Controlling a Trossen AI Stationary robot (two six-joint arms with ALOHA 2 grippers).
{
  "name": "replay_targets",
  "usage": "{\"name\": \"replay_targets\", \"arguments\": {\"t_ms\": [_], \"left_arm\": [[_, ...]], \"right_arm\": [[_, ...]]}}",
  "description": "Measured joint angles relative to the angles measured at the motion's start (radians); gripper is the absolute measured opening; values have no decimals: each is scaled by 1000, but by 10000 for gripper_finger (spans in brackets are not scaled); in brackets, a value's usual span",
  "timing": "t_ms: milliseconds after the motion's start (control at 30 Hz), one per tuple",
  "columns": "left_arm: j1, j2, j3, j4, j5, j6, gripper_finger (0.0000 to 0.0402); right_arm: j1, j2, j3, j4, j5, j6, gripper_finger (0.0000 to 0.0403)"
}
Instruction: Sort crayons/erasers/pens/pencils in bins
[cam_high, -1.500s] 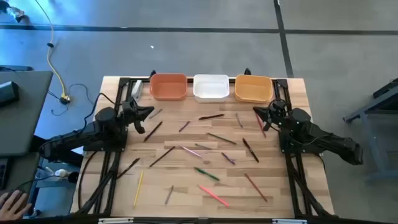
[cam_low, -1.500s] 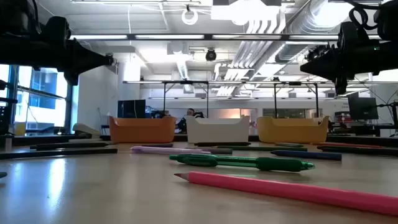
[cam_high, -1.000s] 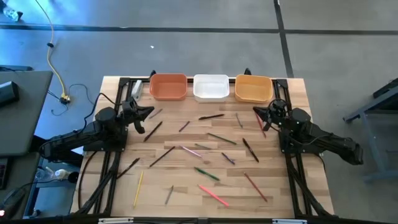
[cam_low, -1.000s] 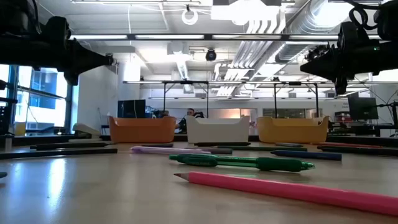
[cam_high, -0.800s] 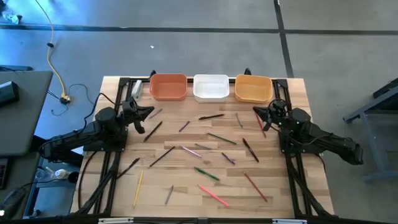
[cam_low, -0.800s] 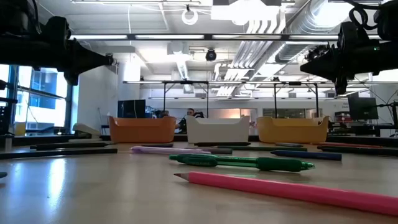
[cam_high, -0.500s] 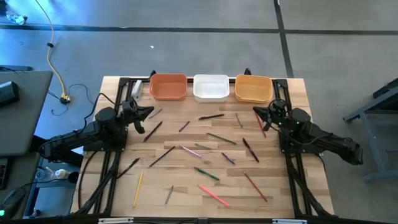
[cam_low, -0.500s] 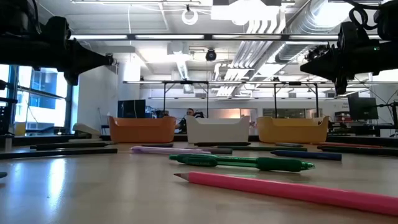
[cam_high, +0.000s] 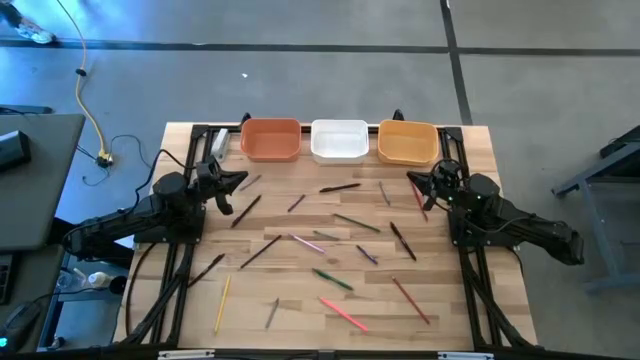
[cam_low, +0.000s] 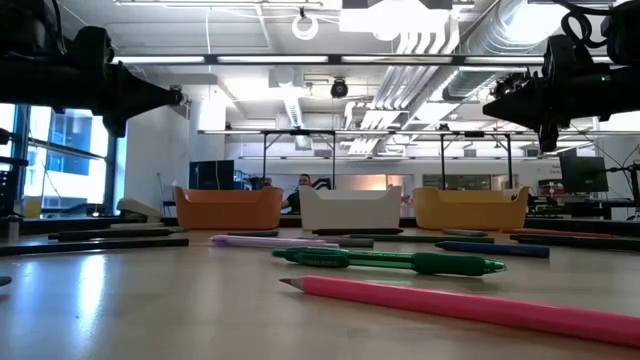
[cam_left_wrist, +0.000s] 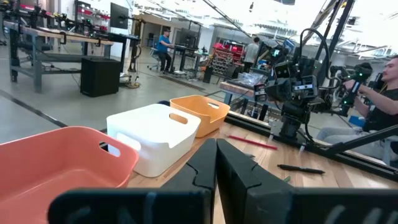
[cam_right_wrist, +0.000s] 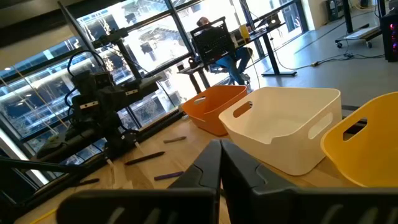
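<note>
Three bins stand in a row along the far edge of the counter (cam_high: 480, 150): an orange bin (cam_high: 270, 140), a white bin (cam_high: 339, 140) and a yellow bin (cam_high: 407, 142), touching or nearly so. The pens and pencils lie scattered over the wood in front of them, among them a green pen (cam_high: 331, 279), a pink pencil (cam_high: 343, 314), a yellow pencil (cam_high: 221, 303) and a red pencil (cam_high: 417, 193). The left tool (cam_high: 236, 183) hangs above the counter's left side near the orange bin, its fingers pressed together and holding nothing. The right tool (cam_high: 416, 183) hangs above the right side near the yellow bin, fingers likewise pressed together and empty.
</note>
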Motion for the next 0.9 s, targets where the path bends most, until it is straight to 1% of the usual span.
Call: {"name": "replay_targets", "arguments": {"t_ms": [467, 567, 667, 733, 800, 900], "left_arm": [[0, 0, 0, 0, 0, -1, 0], [0, 0, 0, 0, 0, -1, 0], [0, 0, 0, 0, 0, 0, 0], [0, 0, 0, 0, 0, -1, 0], [0, 0, 0, 0, 0, 0, 0], [0, 0, 0, 0, 0, 0, 0]], "right_arm": [[0, 0, 0, 20, 1, 1, 0], [0, 0, 0, 95, 14, 2, 0], [0, 1, 0, 221, 12, -3, 0], [0, 0, 1, 290, -28, -43, 0], [3, 1, 14, 295, -78, -58, 0], [20, 12, 39, 282, -57, -72, 0]]}}
